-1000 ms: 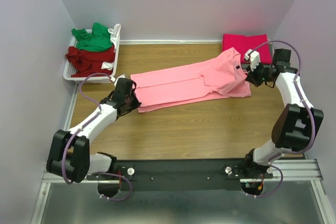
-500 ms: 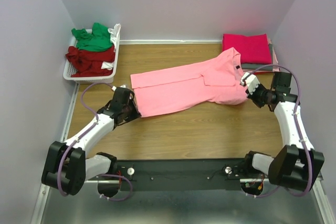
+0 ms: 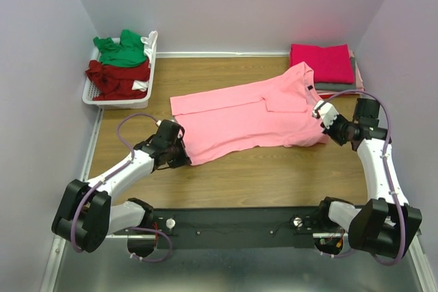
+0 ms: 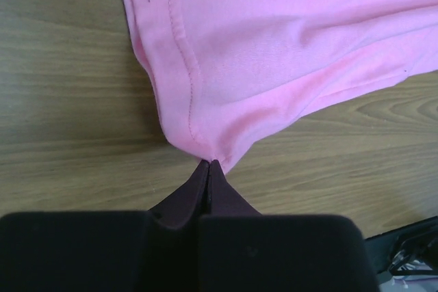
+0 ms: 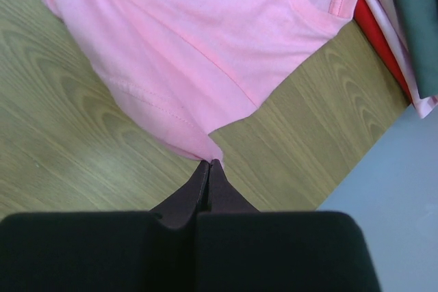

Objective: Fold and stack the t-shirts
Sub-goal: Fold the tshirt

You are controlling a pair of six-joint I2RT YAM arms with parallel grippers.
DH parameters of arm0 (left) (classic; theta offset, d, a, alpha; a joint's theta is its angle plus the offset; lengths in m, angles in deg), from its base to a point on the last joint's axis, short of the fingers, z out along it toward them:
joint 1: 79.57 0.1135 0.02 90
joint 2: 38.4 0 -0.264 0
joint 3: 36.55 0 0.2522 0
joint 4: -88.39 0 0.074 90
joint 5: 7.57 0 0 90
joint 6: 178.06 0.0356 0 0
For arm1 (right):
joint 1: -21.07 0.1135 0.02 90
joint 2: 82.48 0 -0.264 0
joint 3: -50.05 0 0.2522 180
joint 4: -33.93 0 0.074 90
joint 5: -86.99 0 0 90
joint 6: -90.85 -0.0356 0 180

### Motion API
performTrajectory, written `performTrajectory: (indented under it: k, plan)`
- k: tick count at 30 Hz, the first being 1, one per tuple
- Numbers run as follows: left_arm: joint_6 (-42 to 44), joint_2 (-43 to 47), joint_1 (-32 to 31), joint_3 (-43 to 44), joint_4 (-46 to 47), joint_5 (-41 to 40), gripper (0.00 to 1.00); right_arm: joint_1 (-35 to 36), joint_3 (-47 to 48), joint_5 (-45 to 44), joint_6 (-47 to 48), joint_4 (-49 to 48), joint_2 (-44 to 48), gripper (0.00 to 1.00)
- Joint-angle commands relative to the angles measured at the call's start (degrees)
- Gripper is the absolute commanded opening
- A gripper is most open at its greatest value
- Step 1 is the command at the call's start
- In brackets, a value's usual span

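The light pink t-shirt lies stretched across the wooden table, its dark neck label toward the back right. My left gripper is shut on the shirt's near-left hem corner. My right gripper is shut on the near-right corner by the sleeve. Both corners are pulled toward the near edge. A folded magenta shirt lies on a grey one at the back right. Green and dark red shirts lie bunched in the basket.
The white slotted basket stands at the back left against the wall. The folded stack sits close to the right wall, its edges showing in the right wrist view. Bare wood lies between the pink shirt and the arm bases.
Both grippers have pulled the pink shirt's near edge toward the arm bases. The folded-over shirt has spread wider and flatter, and the right arm has drawn back from the stack.
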Motion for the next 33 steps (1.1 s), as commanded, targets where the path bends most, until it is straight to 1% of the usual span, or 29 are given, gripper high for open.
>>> performTrajectory:
  k: [1, 7, 11, 18, 24, 27, 33]
  plan:
    - [-2.9, 1.3, -2.2, -0.5, -5.0, 2.5, 0.00, -0.2, 3.3, 0.5, -0.6, 1.4, -1.4, 0.00]
    - [-3.5, 3.9, -3.3, -0.4, -9.7, 2.7, 0.00, -0.2, 4.1, -1.4, 0.0, 1.8, -0.1, 0.00]
    - [-4.2, 5.2, -3.3, -0.4, -10.8, 3.4, 0.00, -0.3, 4.3, -2.1, -0.1, 2.1, 1.7, 0.00]
    - [-4.5, 5.1, -3.4, -0.5, -11.6, 2.5, 0.00, -0.3, 5.2, 0.3, 0.9, 2.8, 1.2, 0.00]
    - [-6.0, 4.8, -3.3, 0.9, -11.5, 1.3, 0.00, -0.2, 9.4, 4.5, 0.7, 2.7, -5.7, 0.01]
    - [-6.1, 2.8, -2.8, 2.2, -10.3, 1.0, 0.00, -0.2, 12.6, 6.2, 0.5, 2.7, -9.9, 0.00]
    - [-4.2, -0.4, 0.3, 4.5, -8.5, 1.7, 0.00, -0.2, 18.3, 9.4, -0.4, 2.7, -16.8, 0.00]
